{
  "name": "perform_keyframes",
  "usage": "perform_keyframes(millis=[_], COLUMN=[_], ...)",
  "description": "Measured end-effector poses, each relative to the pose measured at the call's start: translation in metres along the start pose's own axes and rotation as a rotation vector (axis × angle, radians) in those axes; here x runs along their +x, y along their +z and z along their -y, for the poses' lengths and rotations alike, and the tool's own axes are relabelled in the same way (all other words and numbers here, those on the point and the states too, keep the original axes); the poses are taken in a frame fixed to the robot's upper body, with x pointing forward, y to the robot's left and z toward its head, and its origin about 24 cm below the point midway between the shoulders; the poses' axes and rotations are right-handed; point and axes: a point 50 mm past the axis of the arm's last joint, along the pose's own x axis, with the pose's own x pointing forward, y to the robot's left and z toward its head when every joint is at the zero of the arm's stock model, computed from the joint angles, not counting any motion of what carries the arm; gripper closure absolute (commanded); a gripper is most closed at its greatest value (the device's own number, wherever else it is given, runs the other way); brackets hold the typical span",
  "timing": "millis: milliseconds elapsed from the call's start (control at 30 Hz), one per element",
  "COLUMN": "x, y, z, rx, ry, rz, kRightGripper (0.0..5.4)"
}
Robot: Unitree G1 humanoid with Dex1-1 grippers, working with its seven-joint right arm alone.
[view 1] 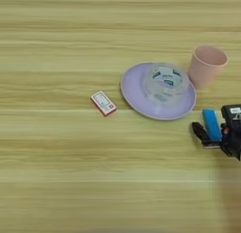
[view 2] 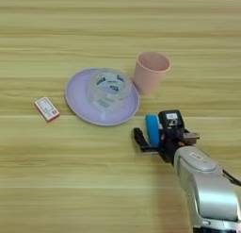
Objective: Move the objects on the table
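The clear tape roll (view 2: 110,89) is sitting flat on a lilac plate (view 2: 77,103) around the middle of the wooden table (view 1: 56,180); the pink cup (view 2: 150,71) is standing upright just right of the plate, at its far right rim, looking as if it is touching it; a small red-and-white box (view 1: 103,104) is lying left of the plate, a little apart from it. The blue block (view 2: 152,128) is sitting just near of the plate's right edge, between the two black fingers of the right gripper (view 2: 153,132); the fingers are wide open, not gripping it; the silver forearm (view 2: 207,189) is reaching in from the near right.
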Motion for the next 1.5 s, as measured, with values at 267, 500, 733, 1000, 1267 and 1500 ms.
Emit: perform_keyframes(millis=[267, 500, 733, 1000, 1267, 1500], x=[0.006, 0.01, 0.013, 0.013, 0.014, 0.015], y=[0.0, 0.0, 0.0, 0.001, 0.001, 0.002], z=[0.005, 0.007, 0.007, 0.007, 0.005, 0.005], rx=[0.019, 0.05, 0.074, 0.073, 0.068, 0.067], ry=[-0.01, 0.02, 0.061, 0.069, 0.079, 0.08], rz=[0.002, -0.007, -0.028, -0.033, -0.035, -0.032], kRightGripper=[0.04, 0.66, 1.43, 2.09, 2.8, 3.44])
